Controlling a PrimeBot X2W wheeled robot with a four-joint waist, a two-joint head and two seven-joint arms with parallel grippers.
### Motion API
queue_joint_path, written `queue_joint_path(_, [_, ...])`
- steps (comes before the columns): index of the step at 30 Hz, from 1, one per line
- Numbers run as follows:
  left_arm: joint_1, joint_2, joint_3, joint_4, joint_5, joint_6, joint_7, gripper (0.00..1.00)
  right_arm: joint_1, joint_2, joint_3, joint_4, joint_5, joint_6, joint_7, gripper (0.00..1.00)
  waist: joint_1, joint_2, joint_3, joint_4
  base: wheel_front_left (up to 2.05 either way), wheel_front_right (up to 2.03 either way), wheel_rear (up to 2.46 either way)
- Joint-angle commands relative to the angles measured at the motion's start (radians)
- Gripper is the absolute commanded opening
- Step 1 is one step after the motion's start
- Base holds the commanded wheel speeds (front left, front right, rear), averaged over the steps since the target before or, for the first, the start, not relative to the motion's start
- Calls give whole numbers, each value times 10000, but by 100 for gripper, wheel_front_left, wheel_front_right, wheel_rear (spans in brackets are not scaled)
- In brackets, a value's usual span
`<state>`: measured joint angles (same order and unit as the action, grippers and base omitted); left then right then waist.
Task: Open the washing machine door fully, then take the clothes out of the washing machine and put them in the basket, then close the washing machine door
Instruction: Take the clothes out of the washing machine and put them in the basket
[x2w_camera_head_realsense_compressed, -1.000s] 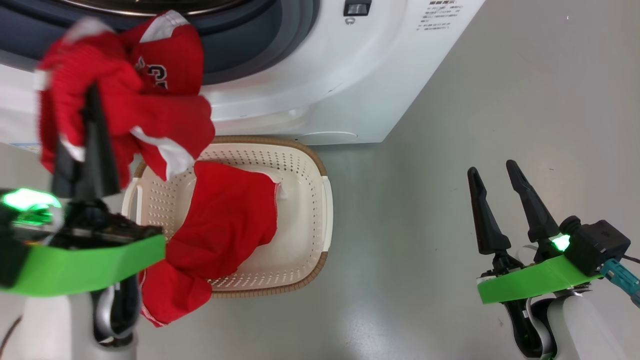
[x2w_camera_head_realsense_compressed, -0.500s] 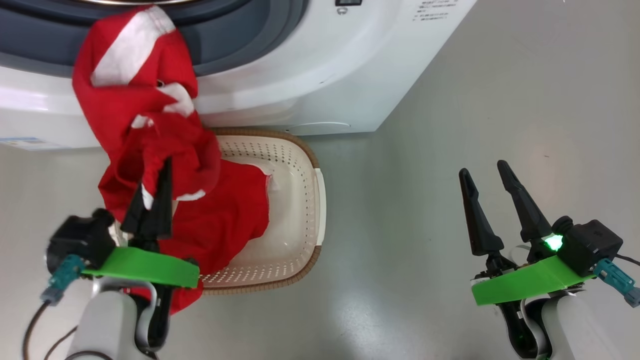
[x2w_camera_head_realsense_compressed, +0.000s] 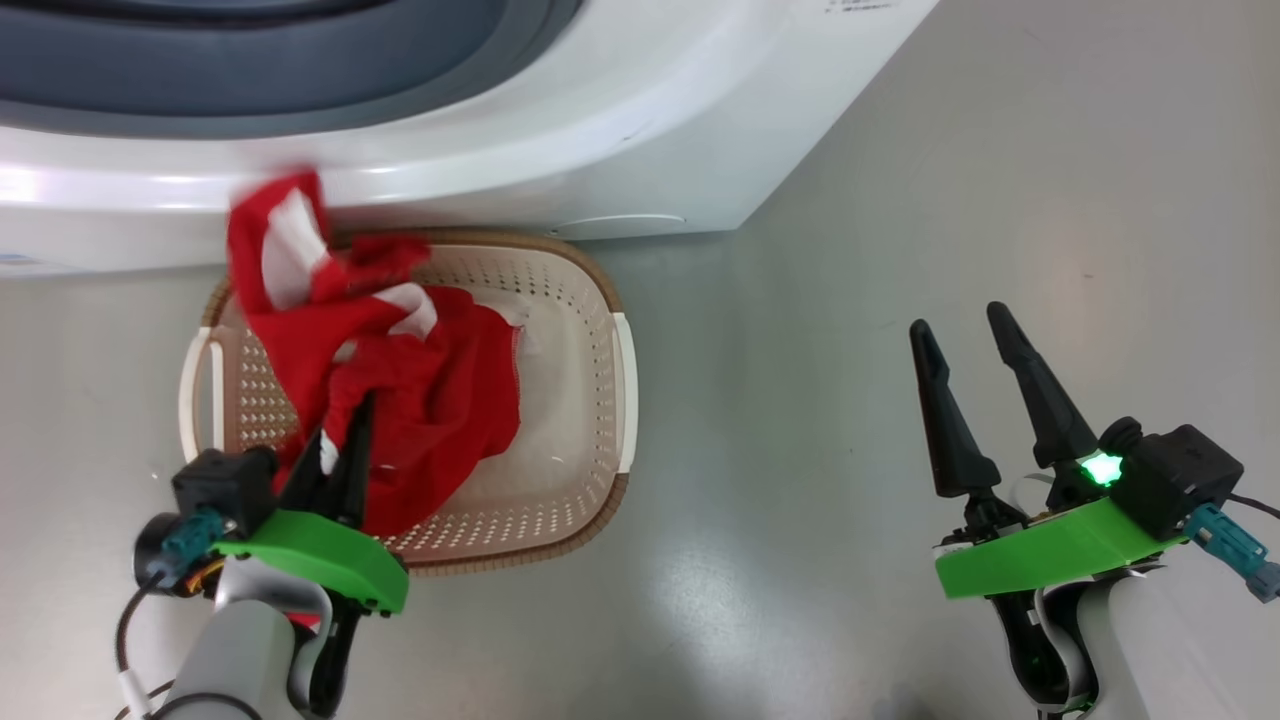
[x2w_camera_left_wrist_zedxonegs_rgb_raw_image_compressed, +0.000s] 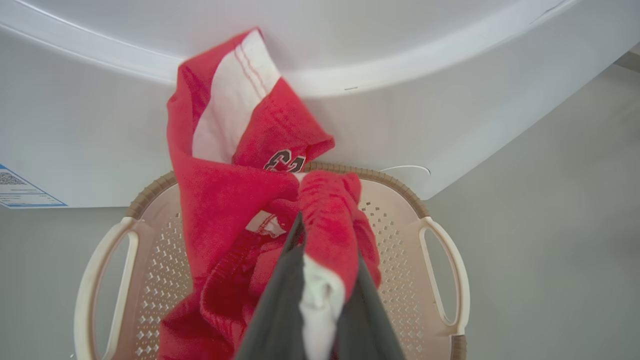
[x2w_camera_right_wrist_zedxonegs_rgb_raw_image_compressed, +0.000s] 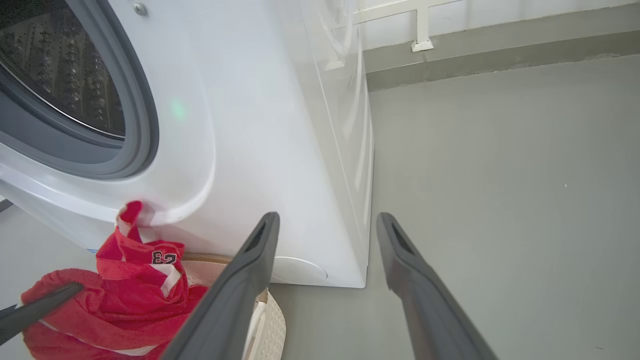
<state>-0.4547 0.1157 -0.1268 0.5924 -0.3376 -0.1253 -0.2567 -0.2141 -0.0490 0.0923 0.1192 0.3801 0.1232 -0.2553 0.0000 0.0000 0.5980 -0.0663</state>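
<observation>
basket (x2w_camera_head_realsense_compressed: 582, 380) bare at right, clothes (x2w_camera_head_realsense_compressed: 440, 390) heaped left, washing machine (x2w_camera_head_realsense_compressed: 560, 130) close behind

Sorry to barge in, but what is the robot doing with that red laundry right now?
The left gripper is shut on the red clothes, holding them over the basket in front of the washing machine; part of the fabric lies inside, and one end drapes against the machine's front. The right gripper hangs open and empty over the floor.

Clothes (x2w_camera_head_realsense_compressed: 440, 400): soft red cloth, white trim. Basket (x2w_camera_head_realsense_compressed: 578, 330): matt cream perforated plastic with a brown woven-look rim. Washing machine (x2w_camera_head_realsense_compressed: 600, 130): glossy white casing; perforated metal drum (x2w_camera_right_wrist_zedxonegs_rgb_raw_image_compressed: 65, 75); matt grey rubber ring (x2w_camera_right_wrist_zedxonegs_rgb_raw_image_compressed: 143, 115). Floor (x2w_camera_head_realsense_compressed: 900, 200): smooth, faintly shiny.
</observation>
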Motion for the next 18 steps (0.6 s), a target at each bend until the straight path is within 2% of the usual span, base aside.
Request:
queue_joint_path(1, [-49,306,146,47,-82,-54,-51,0,-22,-12,293,-238,175,75,-65,100,0,0,118,-85,0,0,0])
queue_joint_path(18, [-1181,936,-613,1120,-423,-54,-51,0,-314,-12,260,-432,278,75,-65,100,0,0,1201,-304,0,0,0])
